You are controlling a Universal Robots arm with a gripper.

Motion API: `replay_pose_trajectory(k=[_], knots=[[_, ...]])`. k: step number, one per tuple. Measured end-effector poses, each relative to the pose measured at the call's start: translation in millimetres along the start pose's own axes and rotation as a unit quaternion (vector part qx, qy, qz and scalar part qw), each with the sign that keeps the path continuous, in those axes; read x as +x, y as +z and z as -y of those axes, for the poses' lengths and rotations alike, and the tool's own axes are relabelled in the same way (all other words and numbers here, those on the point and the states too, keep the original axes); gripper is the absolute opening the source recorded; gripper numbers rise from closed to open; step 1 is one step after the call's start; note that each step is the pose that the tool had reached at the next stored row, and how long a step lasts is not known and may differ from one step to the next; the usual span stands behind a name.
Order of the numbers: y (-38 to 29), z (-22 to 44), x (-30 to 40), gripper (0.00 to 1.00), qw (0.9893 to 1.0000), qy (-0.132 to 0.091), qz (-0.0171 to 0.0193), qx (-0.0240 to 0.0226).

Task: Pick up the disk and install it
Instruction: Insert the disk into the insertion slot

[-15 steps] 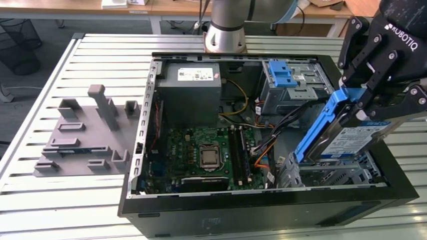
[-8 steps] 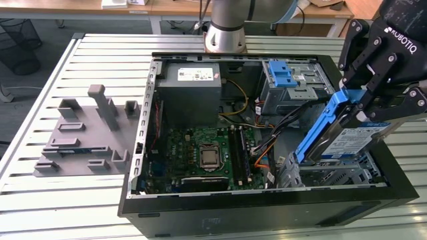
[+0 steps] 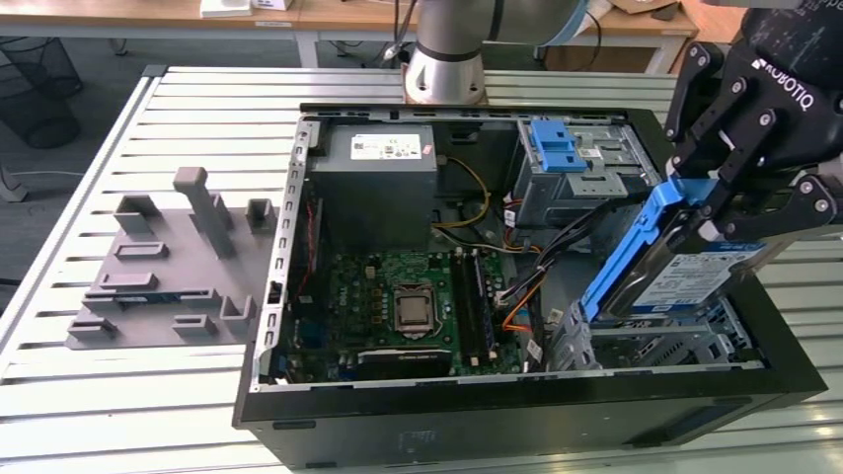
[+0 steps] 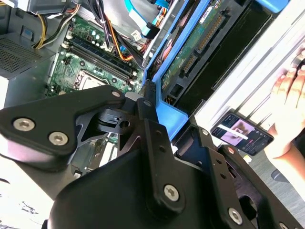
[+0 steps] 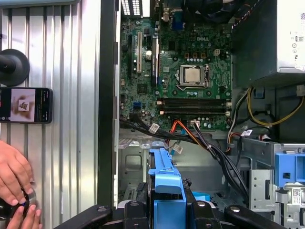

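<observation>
Disk [image 3: 685,272] hangs tilted, blue frame edge up, above drive bay [image 3: 665,346] at computer case [image 3: 527,415] corner on exterior view's right. Your end effector [image 3: 705,202] is clamped on its blue frame. Motherboard [image 3: 409,306] sits beside bay. Phone [image 5: 25,105] and hand [image 5: 14,176] rest on slatted worktop [image 3: 132,385].

White lettering on gripper [image 3: 705,202] housing. Blue-and-white label on the disk [image 3: 685,272] clamped in the gripper: print too small to read. White sticker on power-supply box [image 3: 382,148], well away from gripper: illegible. Small white mark on motherboard [image 5: 190,57], between gripper and that box.
</observation>
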State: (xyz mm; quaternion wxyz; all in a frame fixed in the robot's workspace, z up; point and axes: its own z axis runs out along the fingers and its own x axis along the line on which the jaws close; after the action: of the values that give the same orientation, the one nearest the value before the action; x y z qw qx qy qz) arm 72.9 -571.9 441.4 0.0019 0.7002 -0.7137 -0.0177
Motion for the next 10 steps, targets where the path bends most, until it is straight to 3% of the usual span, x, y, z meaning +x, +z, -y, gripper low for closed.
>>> replay_pose_trajectory(k=[10], knots=[[5.7,0.2,0.1,0.37,1.0,0.001,0.0,0.0]])
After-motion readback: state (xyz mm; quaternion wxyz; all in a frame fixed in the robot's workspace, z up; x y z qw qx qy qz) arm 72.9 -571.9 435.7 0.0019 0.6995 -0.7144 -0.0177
